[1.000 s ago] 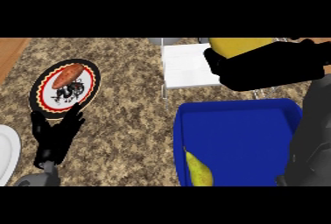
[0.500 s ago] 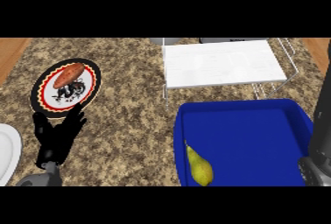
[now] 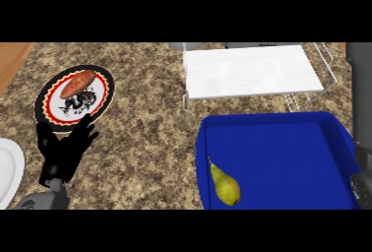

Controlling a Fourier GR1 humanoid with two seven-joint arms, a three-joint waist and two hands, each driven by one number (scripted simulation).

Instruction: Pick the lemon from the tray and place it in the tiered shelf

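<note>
No lemon visible: blue tray [image 3: 291,157] holds only a pear-shaped fruit [image 3: 225,184] (near-left corner), lemon possibly inside the tiered shelf [image 3: 251,71] beyond the tray; likely light, stiff, waxy, so grasp mid-girth; left robot hand [image 3: 65,147] rests released, left of tray.

Left hand [image 3: 64,152] at lower left — open, fingers [image 3: 80,134] spread upward, at rest

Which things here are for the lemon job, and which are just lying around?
For the job: blue tray; tiered shelf. No lemon shows right now.

Just lying about: pear in the tray; sweet potato on the patterned plate; white plate at the left edge. The left hand rests open at the lower left.
</note>
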